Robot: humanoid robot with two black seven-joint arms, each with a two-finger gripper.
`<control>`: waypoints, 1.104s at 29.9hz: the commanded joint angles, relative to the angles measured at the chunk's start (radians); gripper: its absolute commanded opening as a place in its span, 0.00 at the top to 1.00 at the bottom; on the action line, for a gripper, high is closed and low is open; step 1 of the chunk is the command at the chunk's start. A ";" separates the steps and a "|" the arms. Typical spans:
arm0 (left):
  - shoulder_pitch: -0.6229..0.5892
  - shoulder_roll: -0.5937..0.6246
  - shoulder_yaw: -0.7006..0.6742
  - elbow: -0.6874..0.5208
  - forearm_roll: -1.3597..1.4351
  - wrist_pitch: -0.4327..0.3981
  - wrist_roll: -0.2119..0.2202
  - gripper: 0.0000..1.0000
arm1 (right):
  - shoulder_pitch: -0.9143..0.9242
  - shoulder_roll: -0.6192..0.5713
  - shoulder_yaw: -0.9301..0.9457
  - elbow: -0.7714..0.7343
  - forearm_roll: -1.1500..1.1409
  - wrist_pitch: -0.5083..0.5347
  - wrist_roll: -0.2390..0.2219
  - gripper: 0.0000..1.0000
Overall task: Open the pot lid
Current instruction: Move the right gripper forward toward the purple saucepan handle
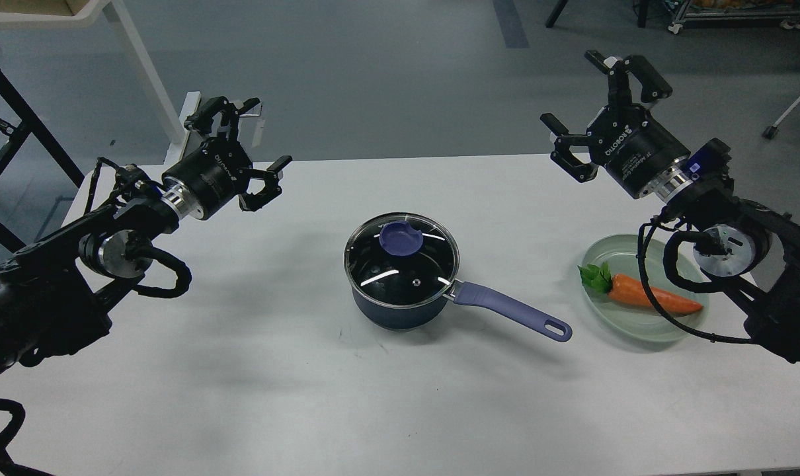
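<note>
A dark navy pot [393,311] stands at the middle of the white table, its long lavender handle [512,311] pointing right and toward me. The clear glass lid [403,268] with a metal rim sits flat on the pot, and its purple knob [400,238] lies toward the far side. My left gripper [260,142] hovers open to the left of the pot and well above the table. Far right of the pot, my right gripper [588,99] is raised, open and holding nothing. Neither gripper touches the pot or lid.
A pale green plate [628,324] with a toy carrot [651,296] lies on the table at the right, under my right arm. A white frame leg [142,73] and a black stand [16,112] rise beyond the table's far left corner.
</note>
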 commanded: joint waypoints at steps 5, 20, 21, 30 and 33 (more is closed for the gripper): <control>-0.002 -0.008 0.002 0.000 0.000 0.000 0.002 0.01 | -0.001 0.000 0.004 0.004 -0.001 -0.012 0.001 0.00; -0.067 0.090 0.019 0.004 0.152 0.000 -0.078 0.01 | 0.278 -0.127 -0.131 0.194 -0.774 -0.029 0.025 0.00; -0.067 0.090 0.019 0.004 0.153 0.000 -0.105 0.01 | 0.301 -0.127 -0.164 0.205 -0.843 -0.029 0.044 0.00; -0.075 0.095 0.019 -0.001 0.176 0.000 -0.156 0.01 | 0.475 -0.112 -0.444 0.286 -1.385 -0.028 0.131 0.00; -0.075 0.095 0.019 -0.001 0.176 0.000 -0.158 0.01 | 0.508 -0.102 -0.530 0.305 -1.541 -0.025 0.131 0.00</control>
